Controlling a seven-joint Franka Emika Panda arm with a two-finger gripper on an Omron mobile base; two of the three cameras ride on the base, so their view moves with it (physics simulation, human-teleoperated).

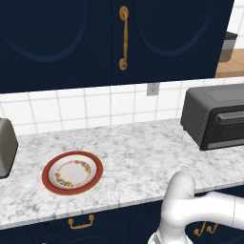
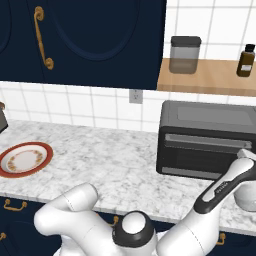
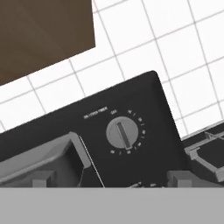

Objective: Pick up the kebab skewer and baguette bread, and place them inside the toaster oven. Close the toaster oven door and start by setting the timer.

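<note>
While the claw (image 3: 112, 177) gapes, the toaster oven (image 3: 131, 131) faces it.

A home kitchen: navy cabinets (image 1: 62, 38) with brass handles (image 1: 124, 38), white tiled wall (image 1: 86, 107), marble surface (image 1: 143, 157) carrying a toaster oven (image 2: 207, 140) and patterned plate (image 1: 72, 172).

**Shut oven on the marble counter, arm stretched to its right end**

Dark grey toaster oven (image 2: 207, 140) standing on the marble counter (image 2: 115, 165), against the tiled wall, door (image 2: 200, 152) closed. White arm (image 2: 220, 200) reaching up from the lower edge to the oven's right end, hand cut off by the frame's edge. Red-rimmed plate (image 2: 25, 158) well apart at the far left. Wooden shelf (image 2: 210, 80) above, bearing a lidded jar (image 2: 185, 55) and a small brown bottle (image 2: 245, 60). Navy cabinets (image 2: 80, 40) with brass handles overhead.
</note>
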